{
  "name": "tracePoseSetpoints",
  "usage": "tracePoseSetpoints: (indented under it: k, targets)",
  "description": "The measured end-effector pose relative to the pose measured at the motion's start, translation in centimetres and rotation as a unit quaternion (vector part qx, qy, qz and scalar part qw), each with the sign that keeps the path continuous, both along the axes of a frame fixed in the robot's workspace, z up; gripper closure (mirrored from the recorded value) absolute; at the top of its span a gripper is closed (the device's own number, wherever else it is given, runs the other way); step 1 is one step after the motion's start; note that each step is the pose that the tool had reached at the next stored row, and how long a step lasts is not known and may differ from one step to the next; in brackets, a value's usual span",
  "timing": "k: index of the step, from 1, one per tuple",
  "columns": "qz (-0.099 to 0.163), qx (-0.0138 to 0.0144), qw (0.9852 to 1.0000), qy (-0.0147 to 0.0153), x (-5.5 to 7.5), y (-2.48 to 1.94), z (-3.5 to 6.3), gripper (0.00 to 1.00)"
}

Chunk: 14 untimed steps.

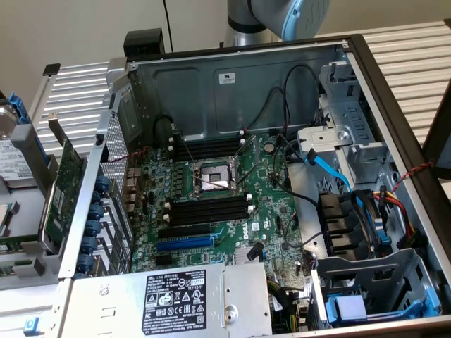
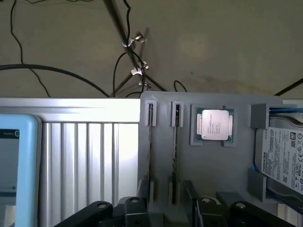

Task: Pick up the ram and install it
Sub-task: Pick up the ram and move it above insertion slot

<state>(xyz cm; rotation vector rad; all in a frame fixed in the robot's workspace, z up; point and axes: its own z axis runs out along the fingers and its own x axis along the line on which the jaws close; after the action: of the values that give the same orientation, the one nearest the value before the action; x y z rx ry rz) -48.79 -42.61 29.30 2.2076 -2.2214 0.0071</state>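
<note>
Gripper [image 2: 163, 215] is spread apart with nothing in it, over the grey tray [image 2: 236, 165] on the ribbed metal table [image 2: 85, 156]. The ram [image 2: 175, 142] sits edge-up in a tray slot. Black cables [image 2: 52, 69] snake across the tan floor [image 2: 227, 47].

Ram [image 2: 176, 142] edge-on, faces hidden, robot arm [image 1: 282, 17] cropped by the exterior view's edge, hard drive [image 2: 283, 158] partly cropped
</note>
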Motion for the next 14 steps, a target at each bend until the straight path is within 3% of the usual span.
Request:
tracePoseSetpoints:
  k: [7, 9, 14]
  targets:
    - [0.000, 0.0000, 1.0000, 0.0000, 0.0, -0.05, -1.27, 0.58]
    - [0.000, -0.0001, 1.0000, 0.0001, 0.0, -0.28, -1.62, 0.58]
    - [0.000, 0.0000, 1.0000, 0.0000, 0.0, -1.33, -2.56, 0.58]
